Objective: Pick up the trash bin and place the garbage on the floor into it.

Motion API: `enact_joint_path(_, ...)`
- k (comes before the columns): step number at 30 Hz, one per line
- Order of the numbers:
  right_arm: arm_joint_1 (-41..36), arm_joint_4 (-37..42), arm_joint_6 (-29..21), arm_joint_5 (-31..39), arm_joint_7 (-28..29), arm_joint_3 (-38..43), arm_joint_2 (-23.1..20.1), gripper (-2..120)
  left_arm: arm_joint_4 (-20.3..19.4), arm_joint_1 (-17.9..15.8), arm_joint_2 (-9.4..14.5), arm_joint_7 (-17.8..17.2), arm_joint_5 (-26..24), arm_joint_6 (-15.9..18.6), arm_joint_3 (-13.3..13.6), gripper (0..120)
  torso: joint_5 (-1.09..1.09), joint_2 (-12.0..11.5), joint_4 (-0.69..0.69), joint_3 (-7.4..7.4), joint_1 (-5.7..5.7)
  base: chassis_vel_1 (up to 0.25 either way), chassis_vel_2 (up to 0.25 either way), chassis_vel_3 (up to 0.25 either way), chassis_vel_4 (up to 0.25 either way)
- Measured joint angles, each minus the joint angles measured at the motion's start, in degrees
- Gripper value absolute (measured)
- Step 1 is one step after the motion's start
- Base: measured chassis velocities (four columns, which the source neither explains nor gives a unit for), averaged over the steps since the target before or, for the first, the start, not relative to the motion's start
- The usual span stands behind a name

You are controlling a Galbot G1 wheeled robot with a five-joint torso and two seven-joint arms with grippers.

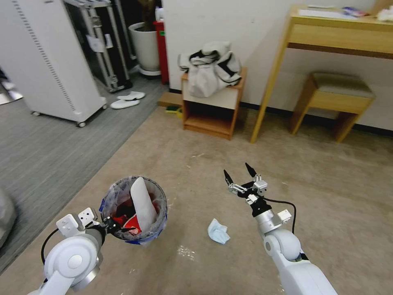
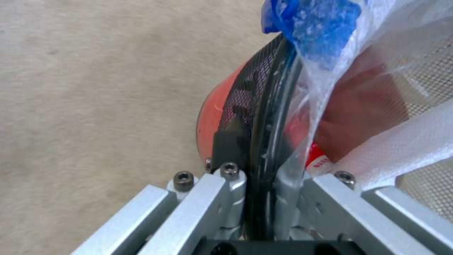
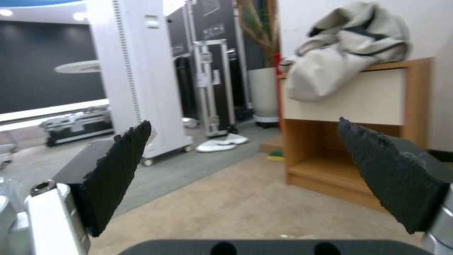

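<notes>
The red, bag-lined trash bin (image 1: 134, 211), holding a white slipper and red wrappers, hangs above the beige floor (image 1: 204, 164) near a blue mask (image 1: 218, 232).

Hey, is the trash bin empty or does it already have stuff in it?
Not empty. The trash bin, held at its rim by the left gripper, already holds a white slipper standing on end and red wrappers.

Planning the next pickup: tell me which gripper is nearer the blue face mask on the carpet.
Right. The right gripper hovers open just beyond the face mask; the left gripper is off to its left, shut on the trash bin rim.
</notes>
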Motion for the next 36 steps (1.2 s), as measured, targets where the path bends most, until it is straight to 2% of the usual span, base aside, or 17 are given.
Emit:
enact_joint_path(11, 0.1, -0.2, -0.4, -0.5, 0.1, 0.2, -1.6, 100, -1.3, 0.8, 0.5, -0.1, -0.5, 0.1, -0.8, 1, 0.01, 0.0, -0.04, 0.0, 0.0, 0.018, 0.018, 0.022, 0.011)
enact_joint_path(14, 2.3, -2.1, -0.4, 0.1, -0.2, -1.1, -3.9, 100, -1.5, 0.8, 0.6, -0.4, -0.6, 0.1, -0.7, 1, 0.01, 0.0, -0.02, 0.0, 0.0, 0.0, 0.0, 0.0, 0.0)
enact_joint_path(16, 5.0, -4.7, -0.4, 0.7, -1.1, -3.0, -7.0, 100, -1.6, 0.8, 0.6, -0.5, -0.7, 0.1, -0.5, 1, 0.01, 0.0, -0.02, 0.0, 0.0, 0.0, 0.0, 0.0, 0.0)
enact_joint_path(17, 5.0, -4.7, -0.4, 0.7, -1.1, -3.0, -7.0, 100, -1.6, 0.8, 0.6, -0.5, -0.7, 0.1, -0.5, 1, 0.01, 0.0, -0.02, 0.0, 0.0, 0.0, 0.0, 0.0, 0.0)
enact_joint_path(19, 8.0, -7.8, -0.6, 1.2, -2.9, -5.1, -10.7, 100, -1.6, 0.7, 0.7, -0.5, -0.7, 0.2, -0.3, 1, 0.01, 0.0, -0.02, 0.0, 0.0, 0.0, 0.0, 0.0, 0.0)
enact_joint_path(20, 8.0, -7.8, -0.6, 1.2, -2.9, -5.1, -10.7, 100, -1.6, 0.7, 0.7, -0.5, -0.7, 0.2, -0.3, 1, 0.01, 0.0, -0.02, 0.0, 0.0, 0.0, 0.0, 0.0, 0.0)
enact_joint_path(21, 10.0, -10.2, -1.1, 1.4, -4.8, -6.6, -12.9, 100, -1.6, 0.7, 0.7, -0.5, -0.7, 0.2, -0.2, 1, 0.01, 0.0, -0.03, 0.0, 0.0, 0.0, 0.0, 0.0, 0.0)
enact_joint_path(22, 10.0, -10.2, -1.1, 1.4, -4.8, -6.6, -12.9, 100, -1.6, 0.7, 0.7, -0.5, -0.7, 0.2, -0.2, 1, 0.01, 0.0, -0.03, 0.0, 0.0, 0.0, 0.0, 0.0, 0.0)
enact_joint_path(25, 16.8, -16.2, -3.4, 2.0, -12.5, -12.0, -17.5, 100, -0.9, 0.7, 0.3, -0.3, -0.3, 0.2, 0.1, 1, 0.01, 0.0, -0.02, 0.0, 0.0, 0.0, 0.0, 0.0, 0.0)
enact_joint_path(26, 16.8, -16.2, -3.4, 2.0, -12.5, -12.0, -17.5, 100, -0.9, 0.7, 0.3, -0.3, -0.3, 0.2, 0.1, 1, 0.01, 0.0, -0.02, 0.0, 0.0, 0.0, 0.0, 0.0, 0.0)
enact_joint_path(28, 21.4, -19.7, -4.3, 2.5, -19.6, -15.5, -19.0, 100, -0.6, 0.5, -0.1, -0.2, -0.2, 0.2, 0.2, 1, 0.01, 0.0, -0.02, 0.0, 0.0, 0.0, 0.0, 0.0, 0.0)
enact_joint_path(29, 21.4, -19.7, -4.3, 2.5, -19.6, -15.5, -19.0, 100, -0.6, 0.5, -0.1, -0.2, -0.2, 0.2, 0.2, 1, 0.01, 0.0, -0.02, 0.0, 0.0, 0.0, 0.0, 0.0, 0.0)
enact_joint_path(30, 23.7, -21.7, -4.6, 2.7, -22.8, -17.3, -19.4, 100, -0.4, 0.4, -0.3, -0.2, -0.2, 0.2, 0.2, 1, 0.0, 0.0, -0.01, 0.01, 0.0, 0.0, 0.0, 0.0, 0.0)
enact_joint_path(35, 28.8, -27.0, -4.9, 1.6, -28.3, -21.1, -19.3, 100, 0.0, 0.2, -0.5, -0.1, 0.0, 0.3, 0.3, 1, 0.0, 0.0, -0.03, 0.01, 0.01, 0.0, 0.0, 0.0, 0.0)
enact_joint_path(36, 31.7, -31.3, -4.8, 0.6, -31.3, -23.7, -18.4, 100, 0.2, 0.0, -0.6, -0.1, 0.0, 0.3, 0.4, 1, -0.02, 0.0, -0.02, 0.01, 0.0, 0.0, 0.0, 0.0, 0.0)
